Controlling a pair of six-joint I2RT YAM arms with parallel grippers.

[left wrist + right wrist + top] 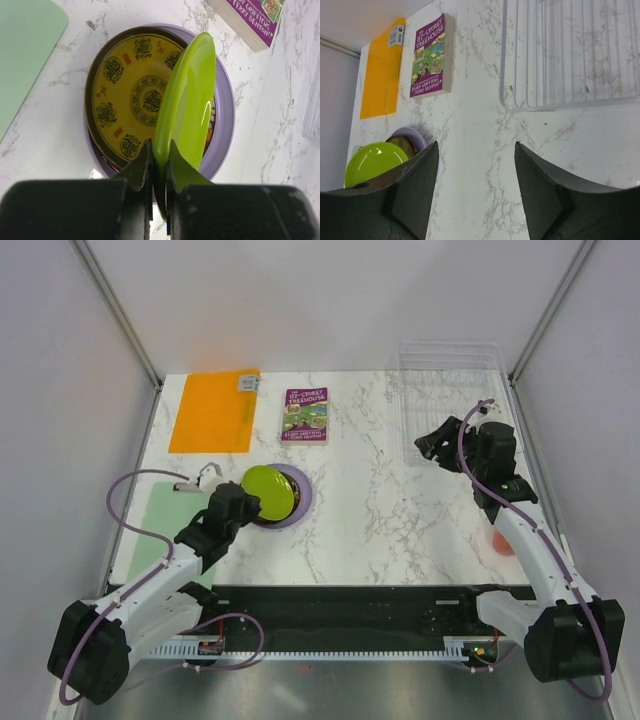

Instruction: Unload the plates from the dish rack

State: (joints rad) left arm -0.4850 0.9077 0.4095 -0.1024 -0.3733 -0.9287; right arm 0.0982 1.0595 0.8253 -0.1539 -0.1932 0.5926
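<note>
Overhead, the rack (448, 405) sat at 1 o'clock on the table (400, 525), with the right gripper (430, 448) just off its 7 o'clock corner. The left gripper (248, 502) held the lime plate (268, 488) over the lavender plate (302, 498), left of centre. A book (306, 415) lay at 12 o'clock, an orange mat (213, 410) at 11 and a green mat (165, 525) at 8.

From the left wrist, the jaws were pinched almost shut on the lime plate's rim. That plate was tilted on edge above the yellow plate (127, 95), which lay inside the lavender one.

From the right wrist, the jaws stood wide apart over the table, gripping nothing. The rack lay at 1 o'clock, the book at 11 and the plates at 8.
</note>
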